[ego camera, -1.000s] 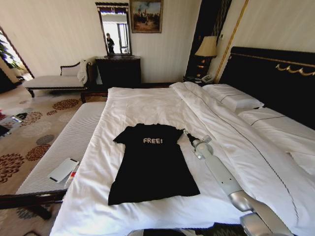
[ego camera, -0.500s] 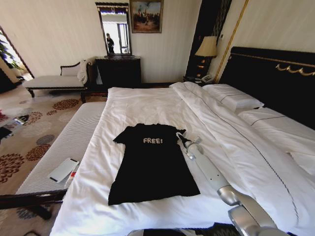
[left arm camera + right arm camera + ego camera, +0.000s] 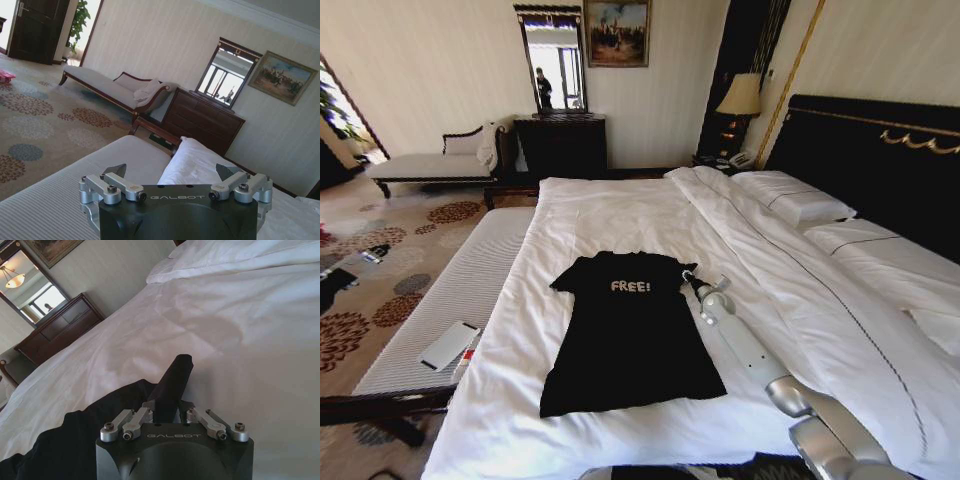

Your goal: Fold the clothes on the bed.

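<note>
Black T-shirt (image 3: 628, 333) is lying flat on the bed (image 3: 620, 210), right gripper (image 3: 687, 277) pinching its 3 o'clock sleeve (image 3: 172, 382); left gripper (image 3: 172, 175) gaping, empty.

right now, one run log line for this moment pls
step: fold start | right tool: shut on T-shirt sleeve, not yet lifted | left tool: open, idle beside bed

Chaise (image 3: 425, 165), dresser (image 3: 560, 143), mirror (image 3: 553, 60), lamp (image 3: 741, 96)

head high over bed (image 3: 620, 215); wrists low, close
</note>
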You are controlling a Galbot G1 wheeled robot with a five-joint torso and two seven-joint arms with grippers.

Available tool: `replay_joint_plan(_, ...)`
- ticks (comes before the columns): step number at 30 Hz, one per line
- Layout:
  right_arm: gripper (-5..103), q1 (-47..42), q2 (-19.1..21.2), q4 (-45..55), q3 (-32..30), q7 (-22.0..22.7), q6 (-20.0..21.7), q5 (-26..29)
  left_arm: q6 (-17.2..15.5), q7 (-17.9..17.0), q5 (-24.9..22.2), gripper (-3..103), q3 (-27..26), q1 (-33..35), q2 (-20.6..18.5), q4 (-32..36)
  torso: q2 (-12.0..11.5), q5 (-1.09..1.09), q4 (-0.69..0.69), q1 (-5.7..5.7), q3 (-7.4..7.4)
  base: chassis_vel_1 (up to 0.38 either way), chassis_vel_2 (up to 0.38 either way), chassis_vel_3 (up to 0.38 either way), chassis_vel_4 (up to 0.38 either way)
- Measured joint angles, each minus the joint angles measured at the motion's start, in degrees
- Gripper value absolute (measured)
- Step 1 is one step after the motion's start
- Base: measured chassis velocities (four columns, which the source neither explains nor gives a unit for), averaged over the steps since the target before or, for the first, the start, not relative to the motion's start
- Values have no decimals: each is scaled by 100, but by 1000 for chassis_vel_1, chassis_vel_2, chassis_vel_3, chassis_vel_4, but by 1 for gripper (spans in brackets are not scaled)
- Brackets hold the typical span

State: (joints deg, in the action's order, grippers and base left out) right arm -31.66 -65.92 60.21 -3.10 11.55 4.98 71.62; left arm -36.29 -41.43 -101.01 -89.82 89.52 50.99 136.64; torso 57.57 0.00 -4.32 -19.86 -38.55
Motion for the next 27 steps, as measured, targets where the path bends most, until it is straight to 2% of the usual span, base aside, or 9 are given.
replay_joint_plan(4,8,39,-16,-73,50,-3,8,-60,-7,-3,48,100,51,1,41,21,0,0,1,0,0,0,0,0,0)
replay_joint_plan(6,8,51,-30,-80,53,-7,8,-64,-8,-3,57,100,58,5,46,23,0,0,2,0,0,0,0,0,0)
replay_joint_plan(8,1,72,-45,-77,63,-18,4,-79,-10,-3,82,100,78,15,58,23,0,0,2,0,0,0,0,0,0)
replay_joint_plan(18,0,91,-49,533,370,-172,-262,-484,-13,-4,151,100,169,5,130,27,0,-1,1,0,0,0,0,0,0)
replay_joint_plan(23,0,3,-25,890,811,-183,-325,-676,-25,-4,207,100,175,43,189,24,0,-2,1,0,0,0,0,0,0)
replay_joint_plan(27,0,-5,-171,836,1078,-192,-388,-881,-31,-1,253,100,190,62,230,16,0,-1,2,0,0,0,0,0,0)
